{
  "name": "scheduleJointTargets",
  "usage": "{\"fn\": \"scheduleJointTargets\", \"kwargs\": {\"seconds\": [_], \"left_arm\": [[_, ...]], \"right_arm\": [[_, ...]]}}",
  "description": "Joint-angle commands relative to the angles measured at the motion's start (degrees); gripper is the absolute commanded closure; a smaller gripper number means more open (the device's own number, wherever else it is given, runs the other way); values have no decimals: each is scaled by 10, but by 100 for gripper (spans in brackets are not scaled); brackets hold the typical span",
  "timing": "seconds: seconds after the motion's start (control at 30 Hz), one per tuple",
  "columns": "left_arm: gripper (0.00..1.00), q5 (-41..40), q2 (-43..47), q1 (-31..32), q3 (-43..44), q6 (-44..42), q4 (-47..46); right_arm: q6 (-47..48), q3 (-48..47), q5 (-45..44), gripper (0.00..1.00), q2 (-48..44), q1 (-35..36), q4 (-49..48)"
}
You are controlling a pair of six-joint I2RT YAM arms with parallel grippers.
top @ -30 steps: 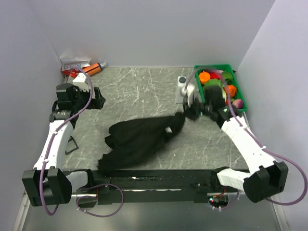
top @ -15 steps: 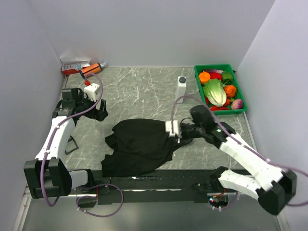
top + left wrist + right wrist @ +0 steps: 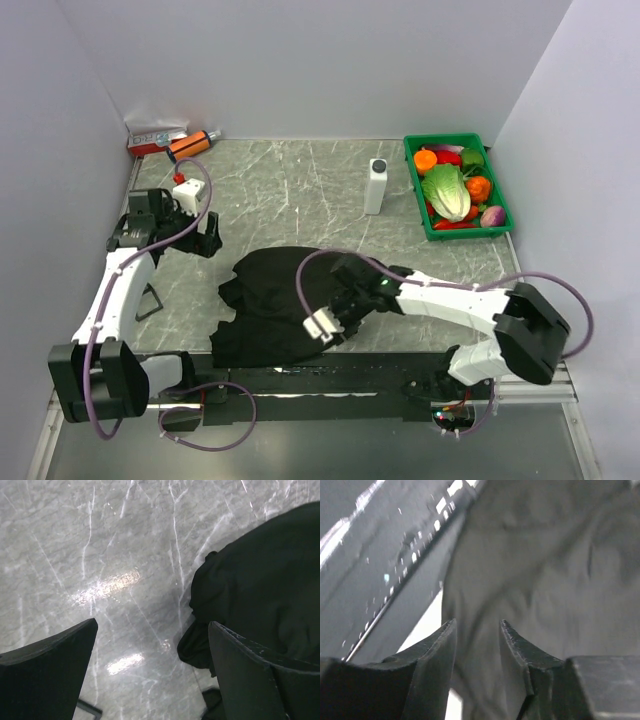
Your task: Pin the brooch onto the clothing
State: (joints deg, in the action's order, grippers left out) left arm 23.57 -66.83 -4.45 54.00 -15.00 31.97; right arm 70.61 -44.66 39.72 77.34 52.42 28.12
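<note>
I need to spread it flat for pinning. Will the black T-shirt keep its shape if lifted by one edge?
Probably not: the black T-shirt lies crumpled in soft folds on the marble table, so it should droop from any pinch point. It looks thin, so likely light. Pushed, it would probably bunch further rather than slide whole.

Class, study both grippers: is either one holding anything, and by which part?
Nothing is held: the left gripper is open beside the T-shirt, the right gripper open over it.
</note>
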Motion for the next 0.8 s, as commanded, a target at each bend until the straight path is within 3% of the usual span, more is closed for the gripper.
{"fn": "scheduleJointTargets", "kwargs": {"seconds": [0.0,0.1,0.23,0.53,0.77], "left_arm": [[1,6,-38,-3,28,51,-26],[2,7,-58,-2,45,52,-13],[1,6,-27,-2,36,38,-14],[0,-1,21,-2,22,47,-4],[1,-4,18,-2,21,69,-24]], "right_arm": [[15,-2,29,51,47,54,-87],[12,-26,16,50,97,73,-71],[-21,-101,-10,57,171,71,-26],[-42,-251,-65,58,286,-73,70],[-104,-293,-120,57,302,-99,48]]}}
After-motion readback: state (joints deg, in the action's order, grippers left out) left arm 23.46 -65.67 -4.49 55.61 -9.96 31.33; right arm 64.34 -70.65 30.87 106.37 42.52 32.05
